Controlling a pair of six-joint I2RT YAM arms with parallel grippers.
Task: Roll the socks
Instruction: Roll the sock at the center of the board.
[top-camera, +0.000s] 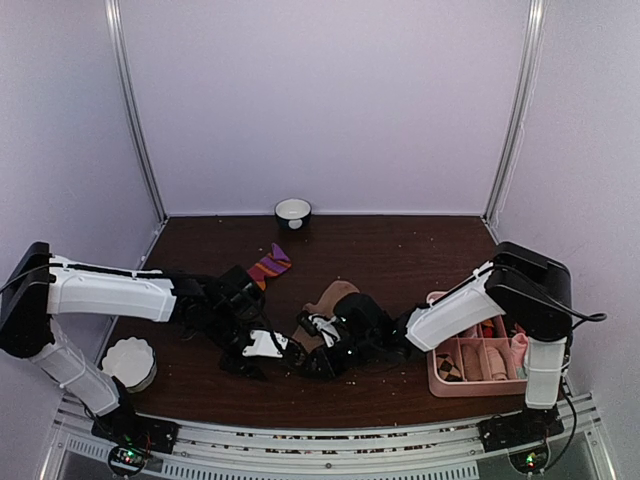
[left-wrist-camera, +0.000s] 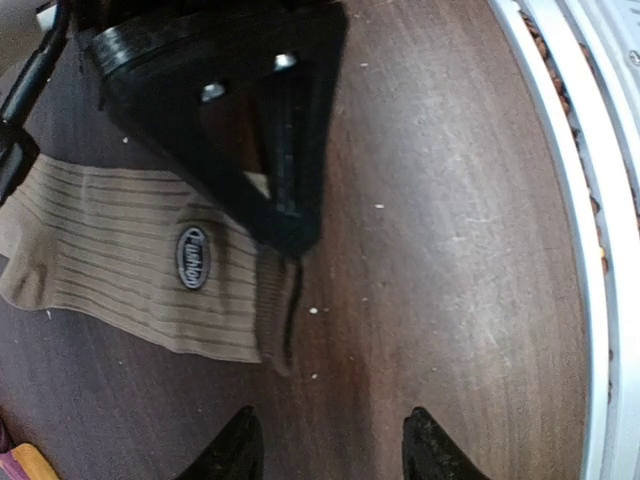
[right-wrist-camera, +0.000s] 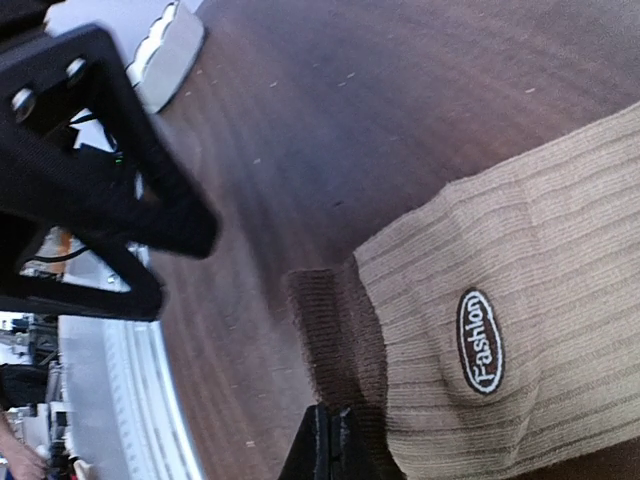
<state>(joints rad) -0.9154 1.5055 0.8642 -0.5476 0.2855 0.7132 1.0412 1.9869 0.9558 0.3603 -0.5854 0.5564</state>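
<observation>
Pinching "Fashion"-labelled tan sock (right-wrist-camera: 540, 300) at cuff, right gripper (right-wrist-camera: 325, 440); left gripper (left-wrist-camera: 335, 450) agape.

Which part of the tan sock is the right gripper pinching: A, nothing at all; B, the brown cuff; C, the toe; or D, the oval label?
B: the right gripper is shut on the brown cuff at the tan sock end, clear of the oval label.
</observation>
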